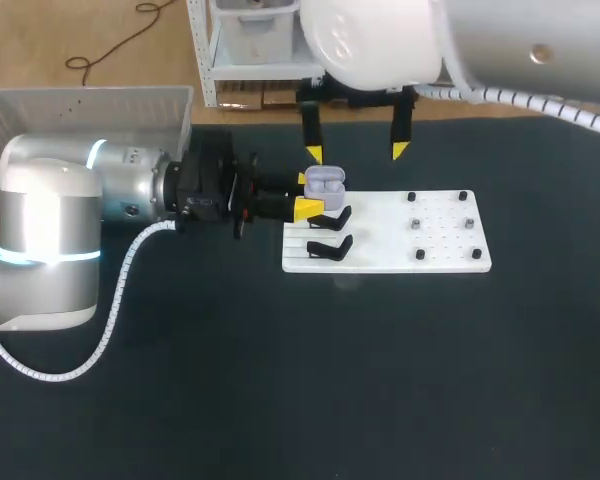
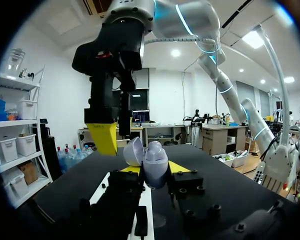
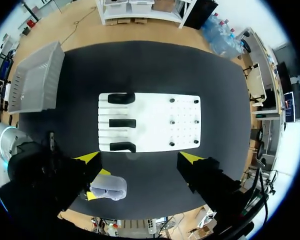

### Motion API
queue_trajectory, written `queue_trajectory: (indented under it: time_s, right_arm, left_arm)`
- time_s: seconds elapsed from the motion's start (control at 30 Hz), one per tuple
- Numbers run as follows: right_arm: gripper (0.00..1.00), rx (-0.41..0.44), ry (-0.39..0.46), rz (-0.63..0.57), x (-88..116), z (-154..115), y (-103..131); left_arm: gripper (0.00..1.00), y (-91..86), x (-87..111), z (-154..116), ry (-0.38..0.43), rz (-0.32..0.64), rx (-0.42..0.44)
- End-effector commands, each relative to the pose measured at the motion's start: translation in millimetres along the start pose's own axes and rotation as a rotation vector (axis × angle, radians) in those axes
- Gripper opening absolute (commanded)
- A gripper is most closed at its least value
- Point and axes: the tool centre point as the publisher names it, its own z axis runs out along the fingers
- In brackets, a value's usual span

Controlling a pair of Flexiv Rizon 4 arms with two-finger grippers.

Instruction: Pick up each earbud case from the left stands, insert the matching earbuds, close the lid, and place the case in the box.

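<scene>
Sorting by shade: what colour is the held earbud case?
The earbud case is pale lilac, clearest in left wrist view.

Left arm (image 1: 50, 230): enters from the left, wrist level, pointing right.
Left gripper (image 1: 305, 194): fingers clamped from two sides on an open case (image 1: 325, 181).
Right arm (image 1: 520, 45): enters from the upper right.
Right gripper (image 1: 357, 152): pointing down, fingers spread wide.

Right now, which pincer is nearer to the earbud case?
Left. The left pincer is shut on the earbud case, with a yellow tip on each side. The right pincer hangs open just beyond it, not touching it.
</scene>
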Motion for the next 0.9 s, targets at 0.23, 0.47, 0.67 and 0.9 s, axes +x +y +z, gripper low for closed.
queue_trajectory:
  time_s: [0.23,0.47,0.67,0.9]
  right_arm:
    - [1.00,-0.013,0.044,-0.022,16.8,0.9,-0.5]
    - [1.00,-0.020,0.042,-0.026,20.4,-4.0,-0.4]
    - [1.00,-0.029,0.070,-0.046,23.1,1.4,3.2]
    - [1.00,-0.023,-0.085,0.020,21.4,-16.2,-5.3]
  left_arm:
    - [0.00,-0.9,0.8,0.2,-0.002,0.003,-0.004]
    - [0.00,-0.9,0.8,0.2,-0.002,0.003,-0.004]
    - [0.00,-0.9,0.8,0.2,-0.002,0.003,-0.004]
    - [0.00,-0.9,0.8,0.2,-0.002,0.003,-0.004]
